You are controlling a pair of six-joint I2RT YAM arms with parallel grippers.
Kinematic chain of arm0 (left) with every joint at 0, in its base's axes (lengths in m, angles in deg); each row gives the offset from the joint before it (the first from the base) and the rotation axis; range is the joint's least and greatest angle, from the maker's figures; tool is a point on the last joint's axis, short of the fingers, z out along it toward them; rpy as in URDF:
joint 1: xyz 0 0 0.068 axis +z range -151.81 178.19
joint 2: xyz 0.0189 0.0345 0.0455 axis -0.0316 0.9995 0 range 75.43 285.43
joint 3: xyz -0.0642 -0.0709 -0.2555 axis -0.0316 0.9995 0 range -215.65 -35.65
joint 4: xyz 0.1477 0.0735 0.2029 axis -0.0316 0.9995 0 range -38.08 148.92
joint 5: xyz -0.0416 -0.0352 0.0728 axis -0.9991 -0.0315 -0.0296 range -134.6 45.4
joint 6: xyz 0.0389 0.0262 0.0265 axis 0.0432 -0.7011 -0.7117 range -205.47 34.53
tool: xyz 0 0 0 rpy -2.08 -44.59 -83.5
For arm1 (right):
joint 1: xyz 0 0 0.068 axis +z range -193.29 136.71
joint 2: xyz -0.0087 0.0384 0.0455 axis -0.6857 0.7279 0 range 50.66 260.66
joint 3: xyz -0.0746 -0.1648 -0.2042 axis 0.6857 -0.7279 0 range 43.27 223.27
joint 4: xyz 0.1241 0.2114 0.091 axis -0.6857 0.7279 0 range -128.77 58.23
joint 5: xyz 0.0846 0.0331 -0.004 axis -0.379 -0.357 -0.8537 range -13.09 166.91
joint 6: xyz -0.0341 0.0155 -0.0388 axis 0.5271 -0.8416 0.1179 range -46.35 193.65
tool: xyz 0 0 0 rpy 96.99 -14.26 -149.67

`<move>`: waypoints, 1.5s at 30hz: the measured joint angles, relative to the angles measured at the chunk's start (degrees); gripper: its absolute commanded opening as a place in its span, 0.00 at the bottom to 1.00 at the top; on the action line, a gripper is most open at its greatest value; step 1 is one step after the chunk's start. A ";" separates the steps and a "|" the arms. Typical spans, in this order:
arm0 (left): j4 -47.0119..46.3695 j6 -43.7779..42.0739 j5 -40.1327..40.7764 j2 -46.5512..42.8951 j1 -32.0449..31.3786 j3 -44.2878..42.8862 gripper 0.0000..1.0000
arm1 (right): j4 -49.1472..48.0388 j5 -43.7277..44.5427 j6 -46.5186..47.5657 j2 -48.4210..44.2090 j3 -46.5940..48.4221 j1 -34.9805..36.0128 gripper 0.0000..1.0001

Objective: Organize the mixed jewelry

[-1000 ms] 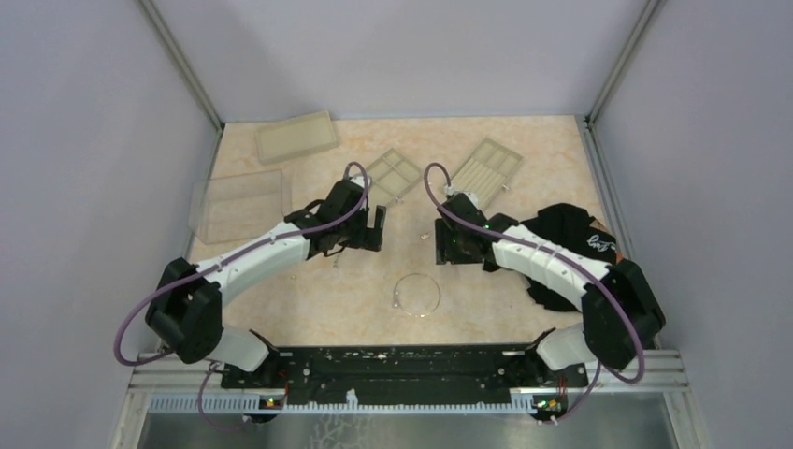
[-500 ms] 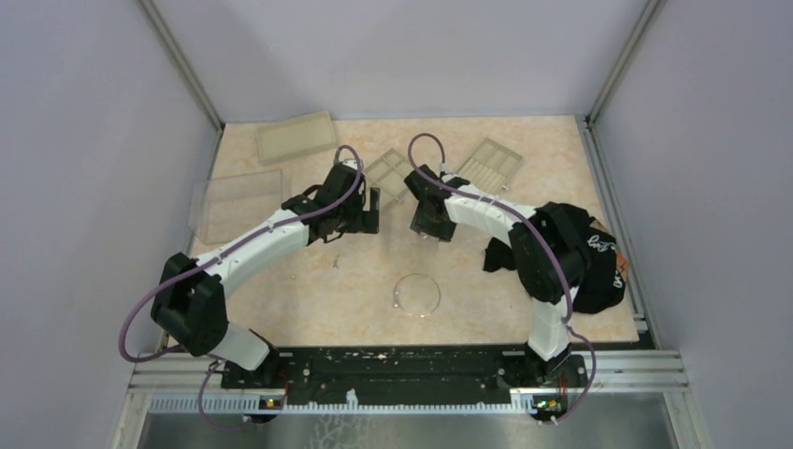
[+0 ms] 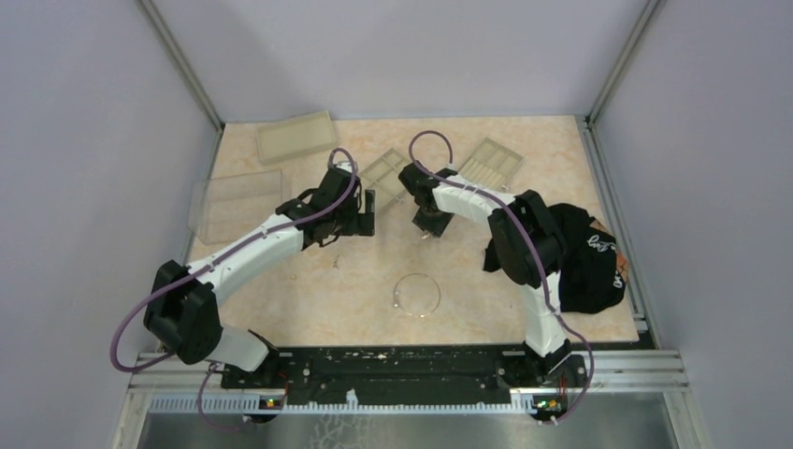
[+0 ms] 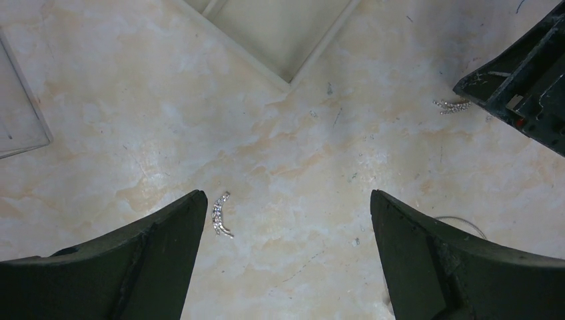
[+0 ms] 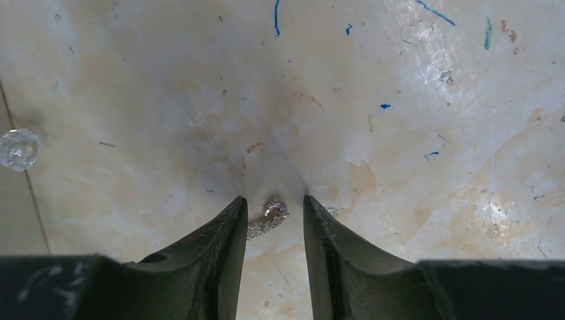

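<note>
Fingers narrowly apart, the right gripper point(image 5: 274, 200) straddles a glittery silver bit point(image 5: 268, 217) on the tabletop point(image 5: 400, 100), while the left gripper point(image 4: 288, 195) hangs wide apart near a curved sparkly bit point(image 4: 220, 215).

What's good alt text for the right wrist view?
The right claw, fingers narrowly parted, straddles a small glittery silver jewelry piece lying on the marbled beige table. A clear bead sits at the left edge; blue flecks dot the surface.
</note>
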 measured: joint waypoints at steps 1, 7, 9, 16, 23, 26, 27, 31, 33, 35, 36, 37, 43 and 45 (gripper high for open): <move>0.00 -0.02 0.13 -0.31 0.00 0.26 0.98 | -0.02 -0.11 -0.24 0.00 0.07 0.00 0.37; 0.00 -0.04 0.52 -0.46 0.00 0.33 0.98 | 0.57 -1.07 -1.44 0.11 0.22 0.00 0.34; 0.02 -0.04 0.52 -0.46 0.00 0.33 0.98 | 0.83 -1.38 -1.57 0.11 0.24 0.04 0.33; 0.00 -0.24 0.61 -0.46 0.00 0.33 0.98 | 2.69 -1.55 -1.40 0.66 1.20 0.52 0.26; 0.00 -0.22 0.66 -0.44 0.00 0.33 0.98 | 4.92 -1.44 -0.74 3.02 4.85 1.55 0.08; -0.02 -0.22 0.85 -0.44 0.00 0.59 0.98 | 5.14 -1.42 0.02 3.17 5.18 1.88 0.00; -0.04 -0.20 0.90 -0.44 0.00 0.72 0.98 | 5.05 -1.29 0.31 3.17 5.27 1.92 0.00; 0.00 0.33 0.92 -0.44 0.44 1.05 0.98 | 4.76 -1.38 2.56 3.17 5.49 1.92 0.00; 0.00 1.01 0.28 -0.44 1.14 1.05 0.98 | 4.42 -1.38 4.68 3.17 5.49 1.92 0.00; 0.02 1.97 -0.68 -0.26 2.60 0.85 0.98 | 3.52 -1.27 7.17 2.95 5.31 1.92 0.00; 0.20 2.56 -1.31 0.20 3.72 0.37 0.98 | 2.03 -1.29 8.68 2.51 4.55 1.92 0.00; 0.28 3.26 -1.62 1.03 4.74 -0.44 0.98 | 0.81 -1.33 10.05 1.66 3.41 1.90 0.00; 0.94 8.20 -1.55 12.09 8.87 -9.18 0.85 | -3.32 -1.99 17.64 -7.08 -4.33 1.62 0.00; 1.49 9.99 -1.05 16.13 9.25 -12.00 0.79 | -3.82 -2.14 19.71 -9.86 -5.51 1.51 0.00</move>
